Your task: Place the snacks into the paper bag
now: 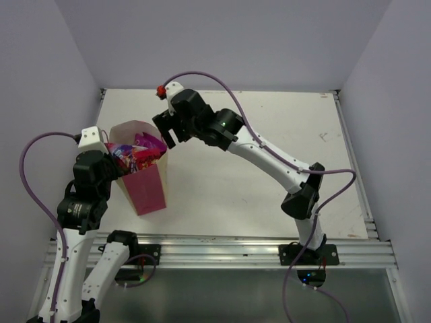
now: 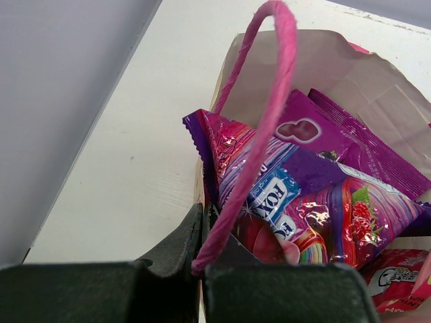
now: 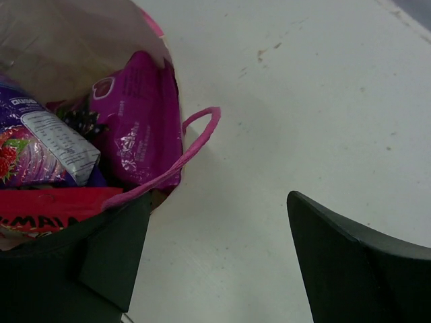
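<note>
While the left gripper [image 2: 202, 259] pinched the rim of the tan-and-magenta paper gift bag [image 1: 145, 192] holding glossy purple and red snack packets [image 2: 316, 202], the right gripper [image 3: 219, 249] hung wide open.

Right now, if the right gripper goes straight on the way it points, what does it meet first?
Probably the bare table beside the paper bag; that shows between the open fingers of the right gripper. One finger overlaps the bag's pink handle in the wrist view, so it might clip that first; depth unclear.

A white table [image 1: 303, 121], faintly scuffed [image 1: 326, 136], is enclosed by pale walls [image 1: 40, 74]; an aluminium rail [image 1: 222, 247] is fixed along the lower frame.
</note>
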`<state>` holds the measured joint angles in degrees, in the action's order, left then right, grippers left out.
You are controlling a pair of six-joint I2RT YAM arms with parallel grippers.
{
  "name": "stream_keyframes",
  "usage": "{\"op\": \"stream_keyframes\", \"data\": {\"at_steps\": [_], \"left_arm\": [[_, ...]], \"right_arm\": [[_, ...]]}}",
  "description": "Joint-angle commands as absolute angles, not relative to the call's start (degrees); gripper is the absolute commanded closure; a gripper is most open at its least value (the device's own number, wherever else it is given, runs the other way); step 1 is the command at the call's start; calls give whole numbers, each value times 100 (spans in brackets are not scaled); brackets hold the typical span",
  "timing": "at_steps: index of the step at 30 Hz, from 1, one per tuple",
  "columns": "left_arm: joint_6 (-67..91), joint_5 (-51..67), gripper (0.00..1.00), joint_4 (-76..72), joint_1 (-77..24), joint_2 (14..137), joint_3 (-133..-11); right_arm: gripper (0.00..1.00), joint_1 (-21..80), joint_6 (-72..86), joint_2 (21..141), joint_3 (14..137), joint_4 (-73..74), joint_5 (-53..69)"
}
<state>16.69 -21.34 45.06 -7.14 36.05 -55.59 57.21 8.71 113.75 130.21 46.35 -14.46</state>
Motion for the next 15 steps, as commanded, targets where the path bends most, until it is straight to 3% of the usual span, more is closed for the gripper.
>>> {"op": "stream_keyframes", "data": {"at_steps": [1, 7, 15], "left_arm": [[1564, -2057, 100, 4192, -703, 3577, -5563], [1547, -2135, 100, 4219, -703, 3516, -5546], [1556, -2101, 100, 4201, -703, 3489, -5493]], "right_arm": [[14, 5713, 1257, 11399, 13359, 4500, -730], [15, 5704, 1239, 11636, 13351, 4544, -554], [28, 5713, 1336, 12014, 13184, 4482, -176]]}}
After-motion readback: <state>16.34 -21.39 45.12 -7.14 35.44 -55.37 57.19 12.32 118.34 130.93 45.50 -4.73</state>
